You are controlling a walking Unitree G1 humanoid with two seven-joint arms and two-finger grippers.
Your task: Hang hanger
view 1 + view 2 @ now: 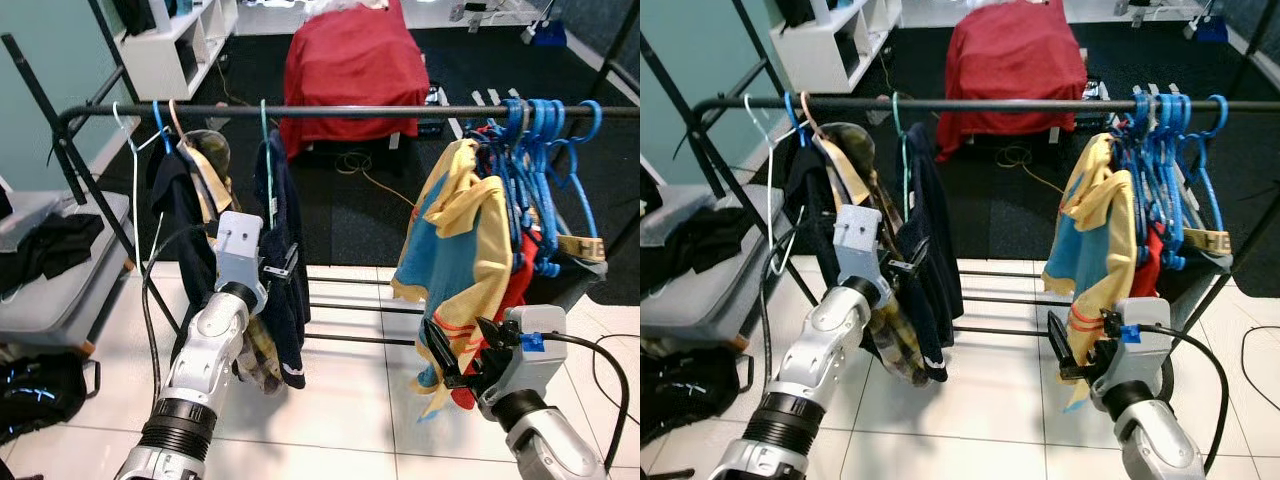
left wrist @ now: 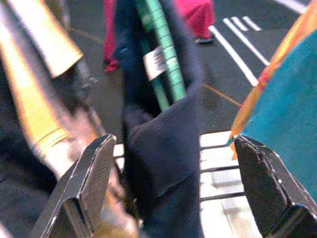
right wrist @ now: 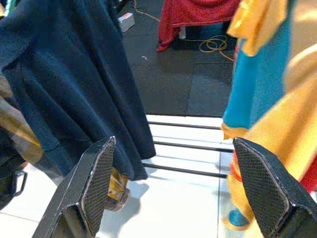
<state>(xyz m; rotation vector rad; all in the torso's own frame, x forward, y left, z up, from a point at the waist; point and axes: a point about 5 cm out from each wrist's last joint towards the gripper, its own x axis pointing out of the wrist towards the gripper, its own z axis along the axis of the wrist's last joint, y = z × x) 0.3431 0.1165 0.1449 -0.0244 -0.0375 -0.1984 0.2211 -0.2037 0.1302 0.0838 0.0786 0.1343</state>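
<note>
On the left half of the rail [image 1: 330, 111], the green hanger [image 1: 266, 150] is already hooking over the bar with a navy garment [image 1: 285, 260] draping off it, so the hanging part is looking pretty much done to me. The left gripper [image 2: 173, 193] is sitting right up against that garment, fingers [image 2: 91, 178] spread wide with the dark cloth hanging between them, not pinching anything as far as I can tell. The right gripper [image 1: 462, 355] is hovering lower down on the right, near the hem of the yellow and blue shirt [image 1: 455, 250], fingers [image 3: 96, 181] also spread apart and holding nothing.

Handling-wise, I'm guessing the hanger is thin plastic: light, stiff, a bit slick, and probably flexing if squeezed hard. The garment is soft and floppy, so grabbing cloth isn't giving any control and it's likely swinging. Best hold is looking like the hanger's neck just under the hook, or the shoulder bar through the fabric. The bunch of blue hangers [image 1: 540, 160] on the far right is crowding the bar, so that side is looking snaggy.
</note>
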